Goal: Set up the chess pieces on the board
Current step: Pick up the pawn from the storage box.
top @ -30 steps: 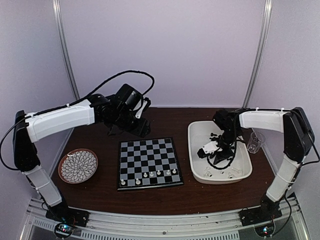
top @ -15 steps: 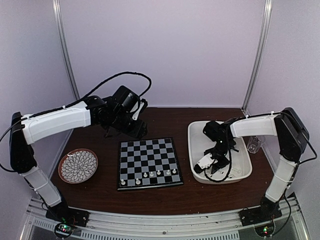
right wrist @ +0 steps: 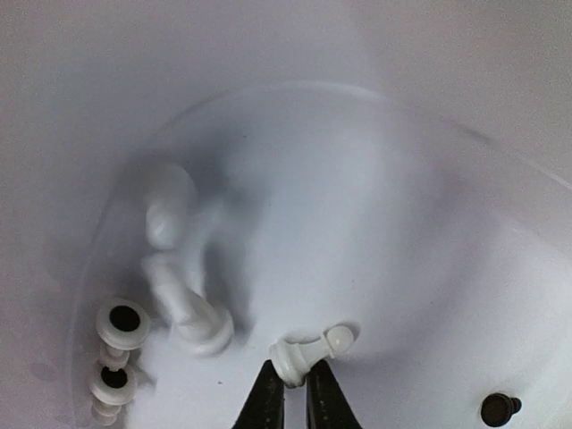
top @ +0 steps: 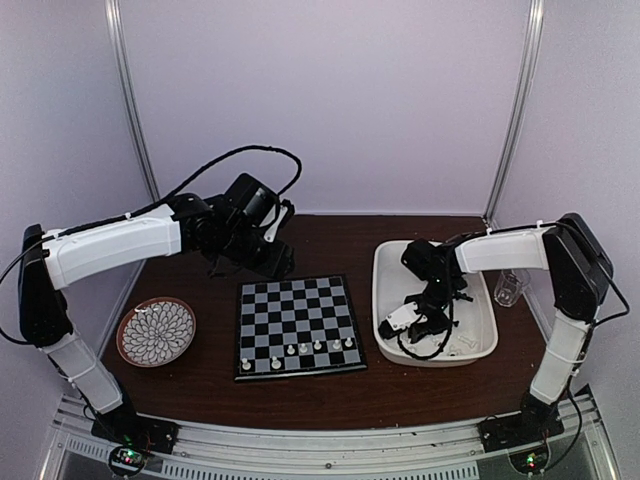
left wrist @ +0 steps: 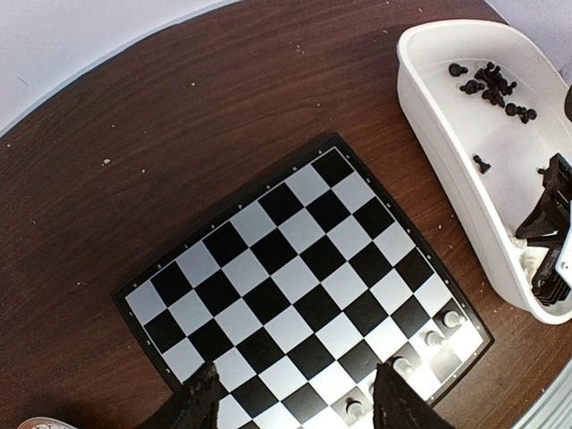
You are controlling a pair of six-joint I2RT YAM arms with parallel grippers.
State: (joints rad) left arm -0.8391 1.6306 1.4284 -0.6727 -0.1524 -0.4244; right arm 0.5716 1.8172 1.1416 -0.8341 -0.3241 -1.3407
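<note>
The board (top: 296, 325) lies in the middle of the table, with several white chess pieces (top: 300, 348) along its near rows. From the left wrist view the board (left wrist: 295, 286) fills the lower middle of the frame and white pawns (left wrist: 432, 338) stand at its lower right corner. My left gripper (top: 270, 260) hovers high over the board's far left side; here the gripper (left wrist: 297, 393) is open and empty. My right gripper (top: 418, 322) reaches down into the white tray (top: 480, 310). Seen from its wrist, the right gripper (right wrist: 295, 384) is shut on the base of a lying white pawn (right wrist: 308, 350).
More white pieces (right wrist: 183, 304) lie on the tray floor left of the held pawn, and one black piece (right wrist: 497, 408) lies to the right. A cluster of black pieces (left wrist: 492, 85) sits at the tray's far end. A patterned plate (top: 156, 331) stands left of the board, a clear cup (top: 510, 285) right of the tray.
The right arm moved down and left inside the tray, and its jaws shut on the white pawn. The tray shifted slightly. The left arm hardly moved.
</note>
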